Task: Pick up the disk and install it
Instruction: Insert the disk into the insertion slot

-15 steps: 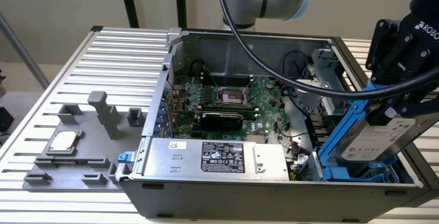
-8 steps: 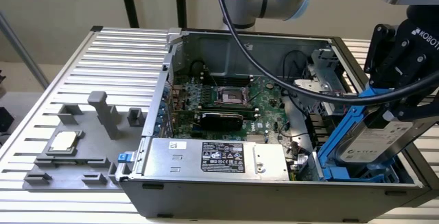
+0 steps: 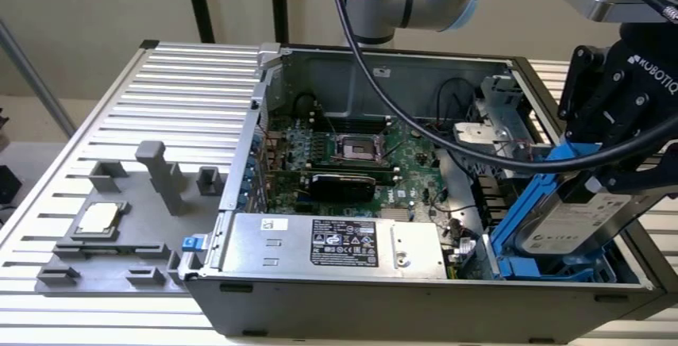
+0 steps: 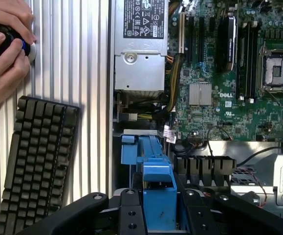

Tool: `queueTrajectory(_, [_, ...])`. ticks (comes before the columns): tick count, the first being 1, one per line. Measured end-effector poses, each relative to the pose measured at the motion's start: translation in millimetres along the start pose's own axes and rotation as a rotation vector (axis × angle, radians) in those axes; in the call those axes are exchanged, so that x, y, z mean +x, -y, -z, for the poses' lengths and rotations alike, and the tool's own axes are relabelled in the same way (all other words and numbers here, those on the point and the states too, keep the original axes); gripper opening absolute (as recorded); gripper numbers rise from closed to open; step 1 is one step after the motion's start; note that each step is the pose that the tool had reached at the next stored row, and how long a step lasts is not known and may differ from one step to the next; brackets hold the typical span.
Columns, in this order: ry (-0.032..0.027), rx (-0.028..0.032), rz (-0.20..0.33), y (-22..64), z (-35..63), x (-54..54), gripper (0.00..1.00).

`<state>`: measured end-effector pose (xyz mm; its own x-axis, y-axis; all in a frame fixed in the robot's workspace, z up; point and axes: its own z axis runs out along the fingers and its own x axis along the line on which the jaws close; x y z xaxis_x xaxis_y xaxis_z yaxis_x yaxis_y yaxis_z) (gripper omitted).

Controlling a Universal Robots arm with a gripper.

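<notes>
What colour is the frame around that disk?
The frame on the disk is blue, clearest in the exterior view.

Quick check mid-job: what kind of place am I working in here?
Probably a robotics lab bench for PC assembly: an open computer case on a slotted aluminium table, a grey fixture tray beside it, and a person's hand near a keyboard.

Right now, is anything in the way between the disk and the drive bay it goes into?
Nothing visible. The pincer grips the disk, which is tilted with its lower end already at the drive bay. The black cable passes above it, not between them.
</notes>
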<state>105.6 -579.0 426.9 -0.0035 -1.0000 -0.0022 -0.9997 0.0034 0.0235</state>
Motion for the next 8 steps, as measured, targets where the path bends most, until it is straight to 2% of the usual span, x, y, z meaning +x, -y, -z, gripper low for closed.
queueTrajectory(8, [0.0016, -0.0002, 0.000, 0.3, -10.4, -1.2, 0.33])
